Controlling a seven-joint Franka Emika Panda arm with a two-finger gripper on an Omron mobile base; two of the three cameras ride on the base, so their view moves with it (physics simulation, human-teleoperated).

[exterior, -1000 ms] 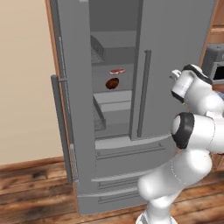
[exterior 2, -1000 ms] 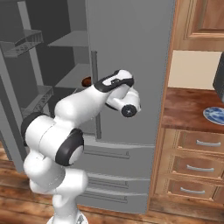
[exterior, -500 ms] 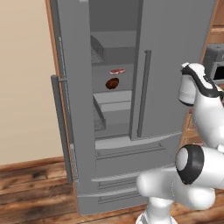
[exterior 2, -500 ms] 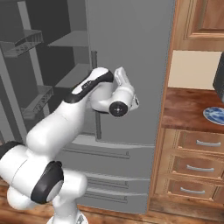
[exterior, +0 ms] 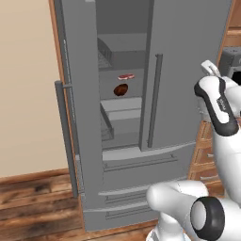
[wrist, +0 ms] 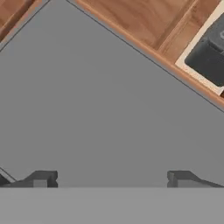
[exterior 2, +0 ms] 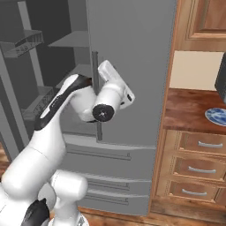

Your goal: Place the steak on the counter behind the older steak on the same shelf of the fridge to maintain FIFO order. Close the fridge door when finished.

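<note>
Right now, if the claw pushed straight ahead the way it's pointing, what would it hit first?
Most likely the flat grey closed right-hand fridge door. In the hand view it spans the space ahead of the open claw, with wooden cabinetry only past its edge. How far off the door is remains unclear.

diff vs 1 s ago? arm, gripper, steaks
The arm has swung right, away from the open fridge compartment, and its hand now faces the closed right door. The gripper is open and empty, as before. Both steaks stayed put on the shelf: the steak behind, the older steak in front. The left door remains open.
</note>
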